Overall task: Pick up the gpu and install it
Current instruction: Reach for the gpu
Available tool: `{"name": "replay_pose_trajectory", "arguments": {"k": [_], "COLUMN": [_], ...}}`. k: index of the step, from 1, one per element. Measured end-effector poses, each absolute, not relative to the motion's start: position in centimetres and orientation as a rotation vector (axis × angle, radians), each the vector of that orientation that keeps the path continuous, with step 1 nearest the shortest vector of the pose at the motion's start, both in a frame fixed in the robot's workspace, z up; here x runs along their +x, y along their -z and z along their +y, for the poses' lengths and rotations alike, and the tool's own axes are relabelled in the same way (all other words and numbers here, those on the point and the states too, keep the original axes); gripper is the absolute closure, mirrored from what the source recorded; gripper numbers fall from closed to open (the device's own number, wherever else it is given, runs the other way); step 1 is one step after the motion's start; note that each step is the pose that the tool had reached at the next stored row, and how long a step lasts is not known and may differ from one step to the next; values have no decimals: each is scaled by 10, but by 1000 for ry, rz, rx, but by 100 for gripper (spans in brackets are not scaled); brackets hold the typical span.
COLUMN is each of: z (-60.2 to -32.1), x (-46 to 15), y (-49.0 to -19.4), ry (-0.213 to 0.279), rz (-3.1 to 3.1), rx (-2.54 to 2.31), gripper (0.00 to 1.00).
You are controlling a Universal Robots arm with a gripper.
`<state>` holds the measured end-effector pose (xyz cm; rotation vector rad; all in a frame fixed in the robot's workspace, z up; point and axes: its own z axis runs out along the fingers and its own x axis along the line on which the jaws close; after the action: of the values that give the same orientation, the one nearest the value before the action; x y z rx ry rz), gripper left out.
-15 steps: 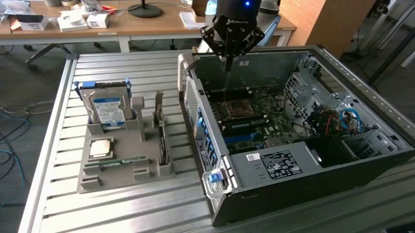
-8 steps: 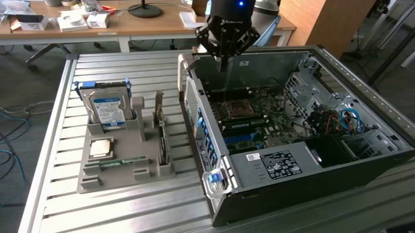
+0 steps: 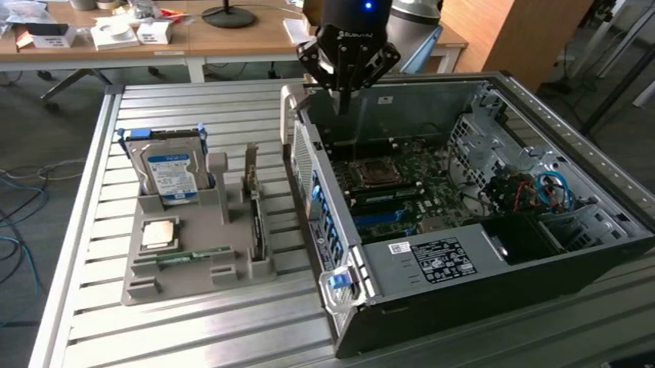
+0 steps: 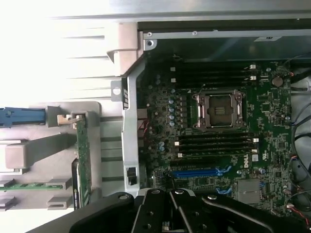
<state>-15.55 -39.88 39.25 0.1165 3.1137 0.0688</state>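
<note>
Slatted metal table (image 3: 205, 322): carries the computer case and the parts holder.

Computer case (image 3: 481, 268): lies on its side at the exterior view's right with the side panel off, the interior open upward. The motherboard (image 4: 218, 145) is exposed. Its processor socket (image 4: 217, 110) is empty, and the blue expansion slot (image 4: 199, 172) has nothing seated in it.

Grey parts holder (image 3: 184, 268): sits on the table at the exterior view's left, just beside the case and apart from it.

Gripper (image 3: 344, 103): hangs over the edge of the case nearest the holder, above the motherboard and clear of it. The jaws are drawn together to a point with nothing between them.

Hard drive (image 3: 172, 172): stands upright in the holder's far slot, blue label facing out.

Gpu (image 4: 82, 160): stands on its edge in a holder slot on the side nearest the case, with the green board edge uppermost. It is not installed and is well apart from the gripper.

Processor chip (image 3: 159, 232): lies flat in the holder, in front of the hard drive.

Memory stick (image 3: 184, 255): lies in the holder near its front edge.
</note>
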Motion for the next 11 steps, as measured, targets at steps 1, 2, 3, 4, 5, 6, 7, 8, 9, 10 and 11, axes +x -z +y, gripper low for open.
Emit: {"name": "replay_pose_trajectory", "arguments": {"k": [1,2,3,4,5,6,7,8,9,10,11], "z": [-399,-399,-399,-399,-399,-399,-399,-399,-399,-399,-399], "x": [-157,-159,-161,-162,-164,-166,-167,-169,-170,-172,-174], "y": [-392,-392,-392,-392,-392,-392,-392,-392,-392,-392,-392], "ry": [-69,-69,-69,-69,-69,-69,-69,-69,-69,-69,-69], "rz": [3114,3114,3114,3114,3114,3114,3114,3114,3114,3114,3114], "rx": [117,117,117,117,117,117,117,117,116,117,117], "gripper": [89,89,89,89,89,89,89,89,89,89,89]}}
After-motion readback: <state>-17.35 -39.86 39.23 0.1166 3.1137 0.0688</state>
